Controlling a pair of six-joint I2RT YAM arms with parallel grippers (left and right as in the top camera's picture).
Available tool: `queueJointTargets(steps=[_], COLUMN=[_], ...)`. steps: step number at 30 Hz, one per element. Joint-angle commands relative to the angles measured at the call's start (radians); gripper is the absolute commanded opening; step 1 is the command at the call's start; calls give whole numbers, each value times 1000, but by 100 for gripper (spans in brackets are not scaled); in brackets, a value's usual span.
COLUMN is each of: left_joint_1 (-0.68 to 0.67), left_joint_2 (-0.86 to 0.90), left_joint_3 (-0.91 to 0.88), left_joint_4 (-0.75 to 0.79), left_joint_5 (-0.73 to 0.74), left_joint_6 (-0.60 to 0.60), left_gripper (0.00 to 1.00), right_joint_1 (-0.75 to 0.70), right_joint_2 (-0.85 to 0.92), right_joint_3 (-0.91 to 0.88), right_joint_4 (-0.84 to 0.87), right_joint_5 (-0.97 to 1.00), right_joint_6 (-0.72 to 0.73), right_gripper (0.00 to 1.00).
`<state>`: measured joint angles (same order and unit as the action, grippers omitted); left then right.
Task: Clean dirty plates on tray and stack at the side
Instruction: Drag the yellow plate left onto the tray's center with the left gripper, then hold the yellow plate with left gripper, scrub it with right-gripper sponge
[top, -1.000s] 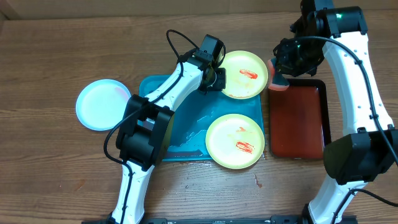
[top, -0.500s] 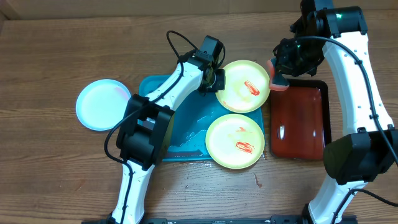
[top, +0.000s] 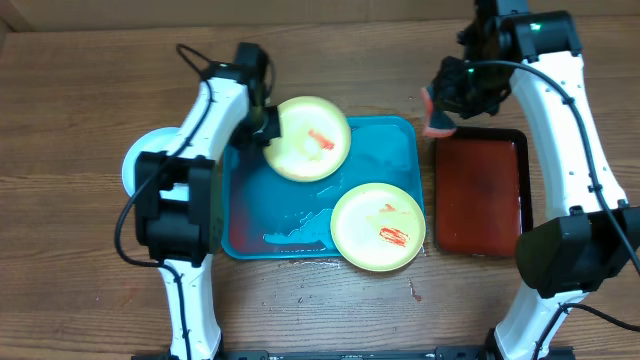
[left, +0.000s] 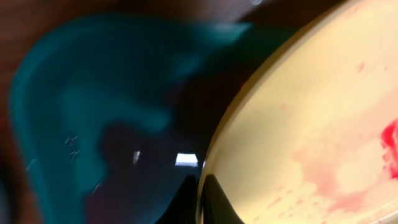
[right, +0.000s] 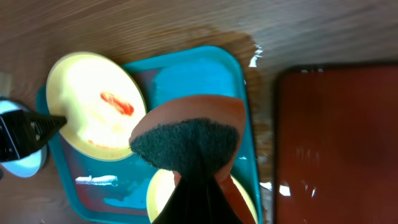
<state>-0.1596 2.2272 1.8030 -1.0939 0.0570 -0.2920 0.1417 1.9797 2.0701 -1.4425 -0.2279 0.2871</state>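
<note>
My left gripper (top: 266, 131) is shut on the left rim of a cream plate (top: 312, 140) with a red sauce smear, holding it over the back left of the turquoise tray (top: 390, 145). In the left wrist view the fingers (left: 202, 200) pinch the plate's rim (left: 311, 124) above the tray (left: 81, 106). A second smeared plate (top: 378, 228) lies at the tray's front right corner. A third, pale plate (top: 138, 165) lies on the table at the left, partly hidden by my left arm. My right gripper (top: 441, 106) is shut on an orange sponge (right: 186, 134) with a dark scouring side, above the tray's back right corner.
A dark red, black-rimmed tray (top: 480, 195) lies to the right of the turquoise tray and also shows in the right wrist view (right: 336, 137). Wet streaks and white foam (top: 290, 235) lie on the turquoise tray's floor. Bare wooden table surrounds both trays.
My left gripper has carried the smeared plate from the tray's back right corner leftward to its back left. My right gripper with the sponge has shifted slightly back and left.
</note>
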Motion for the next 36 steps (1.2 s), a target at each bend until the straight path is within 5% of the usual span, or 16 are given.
queueJointTargets(steps=[1,8,17,36], left_joint_1=[20,26,30,30], left_joint_2=[-42,-42,-41,-41], left_joint_3=[-2,-2,-2,-2], left_joint_4=[-100,-209,-165,-167], left_joint_5=[-29,13,11,74], left_joint_6=[113,198,211,242], left_gripper=[4,4,4,4], right_joint_1=[80,247,403,443], right_joint_2=[1,109,280,490], right_joint_3=[17,17,17,10], right_joint_4=[43,127,238,337], right_joint_5=[-21,-21,-20,-93], right_joint_6=[2,61,130,117], right_gripper=[4,4,4,4])
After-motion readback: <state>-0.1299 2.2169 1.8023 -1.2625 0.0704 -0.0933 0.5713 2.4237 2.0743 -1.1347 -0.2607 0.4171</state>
